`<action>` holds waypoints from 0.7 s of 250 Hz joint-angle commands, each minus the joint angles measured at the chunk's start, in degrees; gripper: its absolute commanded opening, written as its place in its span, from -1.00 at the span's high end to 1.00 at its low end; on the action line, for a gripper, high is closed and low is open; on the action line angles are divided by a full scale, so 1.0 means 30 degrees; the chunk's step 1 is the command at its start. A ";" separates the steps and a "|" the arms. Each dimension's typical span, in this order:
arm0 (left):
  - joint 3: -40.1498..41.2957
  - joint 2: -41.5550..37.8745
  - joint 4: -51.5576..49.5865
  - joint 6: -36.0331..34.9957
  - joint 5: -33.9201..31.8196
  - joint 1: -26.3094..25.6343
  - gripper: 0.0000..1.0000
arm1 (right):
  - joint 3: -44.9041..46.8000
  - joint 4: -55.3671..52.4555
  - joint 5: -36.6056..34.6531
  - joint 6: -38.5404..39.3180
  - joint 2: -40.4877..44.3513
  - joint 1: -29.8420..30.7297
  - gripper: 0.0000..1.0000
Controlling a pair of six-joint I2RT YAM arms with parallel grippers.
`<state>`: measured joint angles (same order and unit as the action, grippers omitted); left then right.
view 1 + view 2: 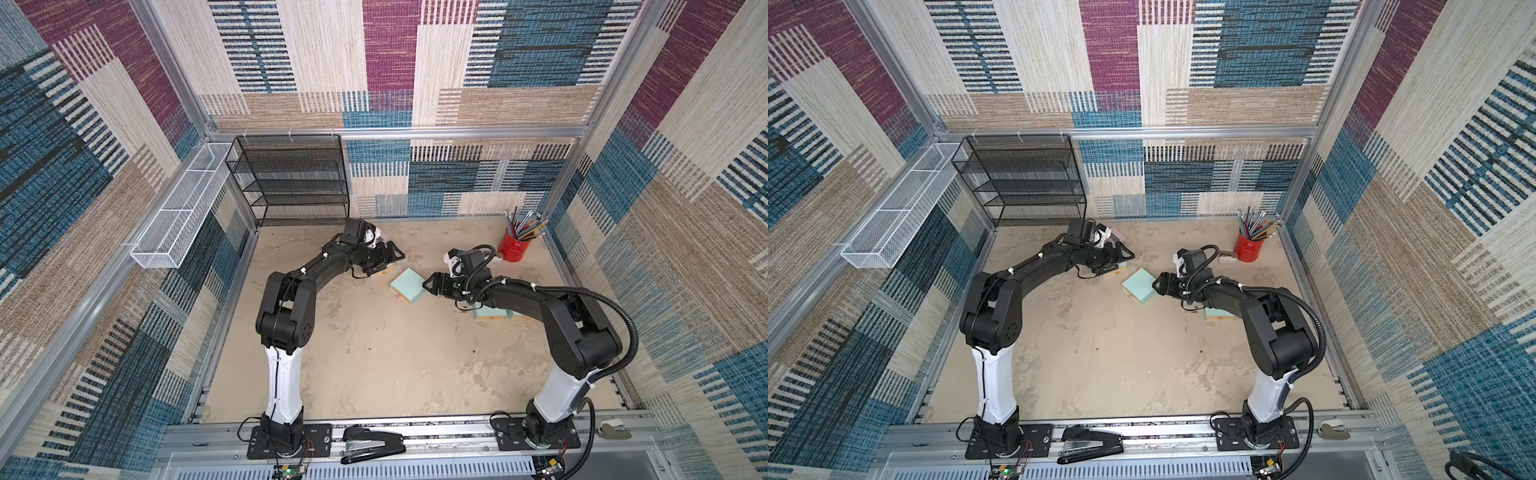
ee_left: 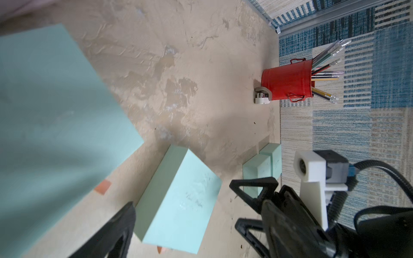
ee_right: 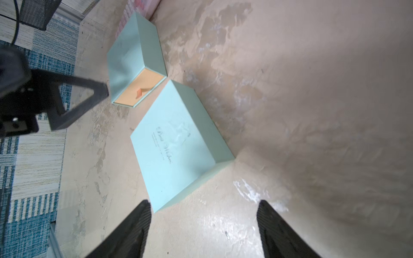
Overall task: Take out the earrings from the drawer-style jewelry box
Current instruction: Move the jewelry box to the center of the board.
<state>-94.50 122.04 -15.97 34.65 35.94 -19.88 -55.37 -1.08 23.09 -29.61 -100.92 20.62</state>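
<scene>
Beige floor [image 1: 374,353], blotched with darker patches and pale scuffs. Bears near the middle a mint-green box [image 1: 408,287], flat and askew, faint script on its lid. Just beside one corner, a second mint-green box [image 3: 134,60], peach drawer end and orange tab showing. Nearer the right wall, a pair of mint-green boxes [image 2: 257,174], side by side, touching. At the back right, a red pot [image 1: 515,249] of pencils, upright, a small white-and-grey gadget [image 2: 262,96] against its base. In the back left corner, a black mesh rack [image 1: 291,183].

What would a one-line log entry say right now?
left tool: open, by rear mint-green cardboard box | right tool: open, beside middle mint-green box | earrings: not visible
</scene>
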 commanded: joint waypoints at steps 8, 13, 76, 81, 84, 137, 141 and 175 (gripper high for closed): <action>-0.1520 0.1076 -0.2089 -0.1762 0.1193 -0.0301 -0.78 | 0.0766 0.1958 0.1157 -0.1332 0.0214 0.0121 -0.53; -0.1598 0.1201 -0.2133 -0.1820 0.1217 -0.0331 -0.78 | 0.0802 0.2049 0.1227 -0.1370 0.0192 0.0128 -0.53; -0.2610 0.2571 -0.2484 -0.2288 0.1326 -0.0727 -0.77 | 0.0141 0.2397 0.1554 -0.1468 -0.0682 0.0186 -0.50; -0.2691 0.2641 -0.2535 -0.2303 0.1294 -0.0747 -0.77 | 0.0091 0.2420 0.1569 -0.1498 -0.0744 0.0187 -0.50; -0.2708 0.2671 -0.2545 -0.2295 0.1291 -0.0755 -0.78 | 0.0060 0.2442 0.1598 -0.1480 -0.0781 0.0187 -0.50; -0.1989 0.2379 -0.1831 -0.1883 0.2164 -0.0903 -0.78 | -0.0712 0.2526 0.1770 -0.1290 -0.1574 0.0187 -0.49; -0.1793 0.2291 -0.1616 -0.1752 0.2279 -0.0930 -0.78 | -0.0798 0.2528 0.1744 -0.1248 -0.1648 0.0187 -0.49; 0.0162 0.1625 0.0460 -0.0254 0.2952 -0.0917 -0.77 | -0.1732 0.2205 0.1874 -0.0800 -0.2584 0.0186 -0.47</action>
<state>-97.67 128.81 -20.14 30.48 41.69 -22.63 -58.70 4.45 27.51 -33.30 -106.87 21.15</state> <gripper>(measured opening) 0.887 0.745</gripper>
